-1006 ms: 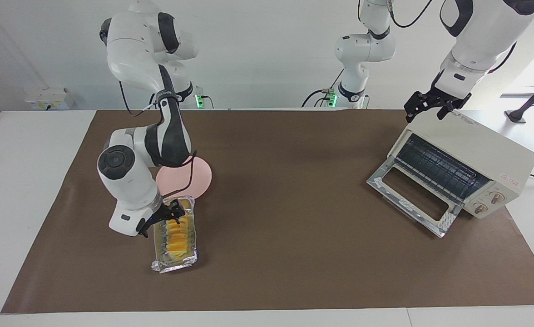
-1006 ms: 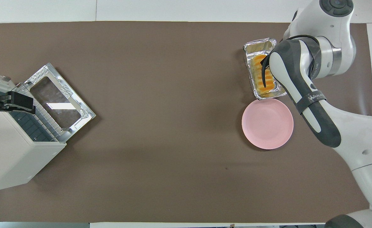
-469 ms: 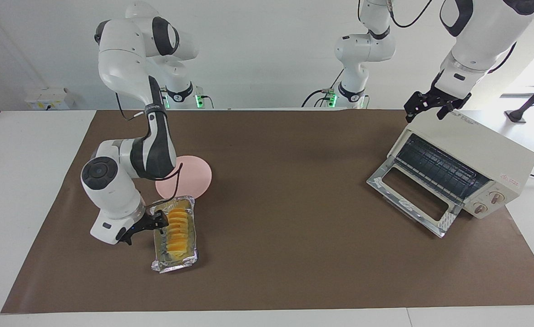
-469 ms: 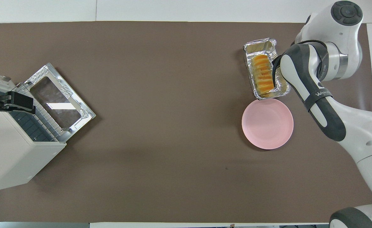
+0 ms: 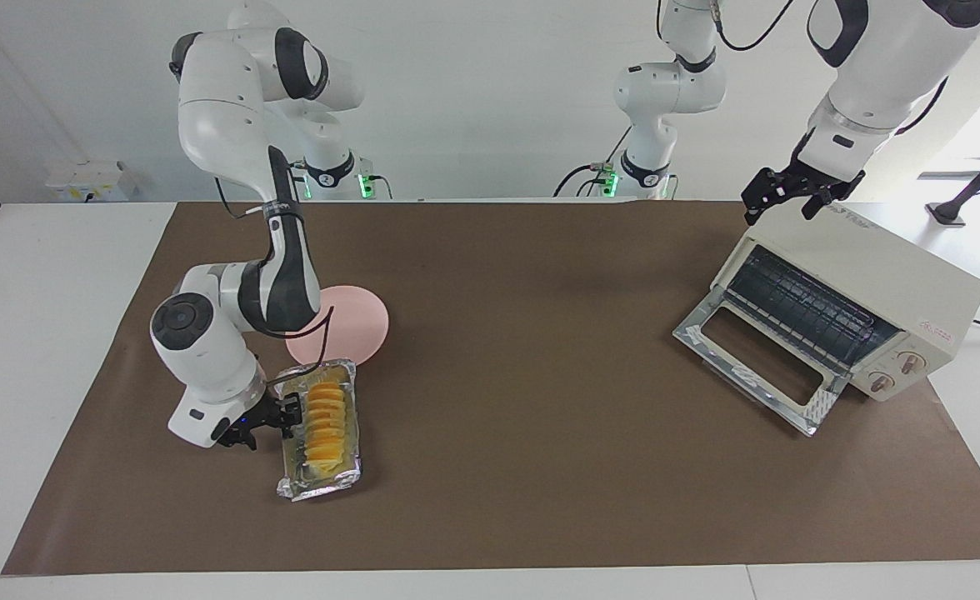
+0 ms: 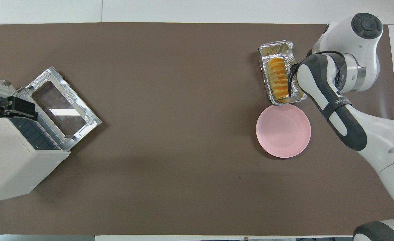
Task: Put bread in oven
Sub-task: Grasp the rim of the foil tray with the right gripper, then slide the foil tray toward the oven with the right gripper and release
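Facing view: the right hand sits low at the side of the foil tray, against its rim and beside the bread; whether its fingers are apart or gripping cannot be told. The bread lies in the tray on the tabletop, just beside the pink plate. The left hand hovers over the oven, fingers apart, waiting. The oven's glass door hangs down open.

Overhead view: the bread fills the tray's middle, farther from the robots than the plate. The oven stands at the left arm's end.
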Controlling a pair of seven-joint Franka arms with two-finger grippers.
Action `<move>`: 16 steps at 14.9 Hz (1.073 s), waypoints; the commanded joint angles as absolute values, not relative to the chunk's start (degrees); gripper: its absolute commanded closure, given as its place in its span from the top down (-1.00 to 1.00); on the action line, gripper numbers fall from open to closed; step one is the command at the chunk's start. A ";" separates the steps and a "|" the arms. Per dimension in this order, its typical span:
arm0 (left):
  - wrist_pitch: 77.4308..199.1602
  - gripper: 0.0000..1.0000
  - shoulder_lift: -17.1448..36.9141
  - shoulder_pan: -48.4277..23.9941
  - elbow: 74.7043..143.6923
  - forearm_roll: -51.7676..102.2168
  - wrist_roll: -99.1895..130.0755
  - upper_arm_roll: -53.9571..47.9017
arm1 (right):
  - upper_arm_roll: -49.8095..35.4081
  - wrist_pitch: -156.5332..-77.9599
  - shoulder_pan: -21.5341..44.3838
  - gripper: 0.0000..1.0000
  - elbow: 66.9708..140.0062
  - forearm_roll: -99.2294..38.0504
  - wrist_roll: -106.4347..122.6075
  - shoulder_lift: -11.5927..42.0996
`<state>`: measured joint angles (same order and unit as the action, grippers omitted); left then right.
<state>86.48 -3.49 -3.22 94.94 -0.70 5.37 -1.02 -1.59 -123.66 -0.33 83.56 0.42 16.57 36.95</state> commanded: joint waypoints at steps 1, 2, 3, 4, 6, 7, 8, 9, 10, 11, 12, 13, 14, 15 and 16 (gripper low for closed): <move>85.96 1.00 -4.92 -2.99 96.15 -0.44 5.71 -0.97 | -2.20 -125.16 -1.05 -1.00 87.19 -1.84 15.82 34.37; 86.04 1.00 -4.92 -2.99 96.15 -0.44 5.71 -0.97 | -2.20 -125.16 -0.97 -1.00 87.19 -1.93 15.73 34.45; 85.96 1.00 -4.92 -2.99 96.15 -0.35 5.71 -0.97 | -2.20 -125.33 -0.97 -1.00 87.10 -1.93 15.65 34.37; 85.96 1.00 -4.92 -3.08 96.15 -0.44 5.80 -0.97 | -2.20 -125.33 -0.88 -1.00 87.10 -1.93 15.56 34.45; 85.96 1.00 -4.92 -2.99 96.15 -0.35 5.71 -0.97 | -2.20 -124.90 -0.62 -1.00 87.10 -1.93 15.56 34.37; 85.96 1.00 -4.92 -2.99 96.15 -0.44 5.71 -0.97 | -2.28 -124.46 -0.44 -1.00 86.75 -1.93 15.47 34.37; 85.96 1.00 -4.92 -2.99 96.15 -0.44 5.71 -0.97 | -2.37 -123.93 -0.35 -1.00 86.14 -1.93 15.38 34.37; 85.96 1.00 -4.92 -3.08 96.15 -0.44 5.71 -0.97 | -2.63 -122.88 -0.18 -1.00 85.35 -2.11 14.77 34.37; 85.96 1.00 -4.92 -3.08 96.15 -0.44 5.71 -0.97 | -2.81 -121.04 0.00 -1.00 83.60 -2.28 13.11 34.19; 85.96 1.00 -4.92 -2.99 96.15 -0.44 5.71 -0.97 | -2.90 -117.89 0.87 -1.00 81.41 -2.29 10.83 34.19; 85.96 1.00 -4.92 -2.99 96.15 -0.35 5.71 -0.97 | -2.90 -114.47 2.79 -1.00 79.12 -2.37 8.37 34.19; 85.96 1.00 -4.92 -2.99 96.15 -0.44 5.71 -0.97 | -2.81 -111.39 5.07 -1.00 77.36 -2.37 6.26 33.93; 85.96 1.00 -4.92 -3.08 96.15 -0.44 5.71 -0.97 | -2.81 -109.10 6.75 -1.00 76.82 -2.29 3.80 32.71; 86.04 1.00 -4.92 -3.08 96.15 -0.35 5.71 -0.97 | -2.90 -108.46 7.99 -1.00 76.73 -2.46 0.73 31.65; 85.96 1.00 -4.92 -3.08 96.15 -0.35 5.71 -0.97 | -2.90 -108.37 9.30 -1.00 76.73 -3.07 -2.08 31.12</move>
<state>86.48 -3.49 -3.22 94.94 -0.70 5.37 -1.02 -2.94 -110.16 7.15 77.02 -1.70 2.81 32.91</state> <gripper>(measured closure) 0.000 0.982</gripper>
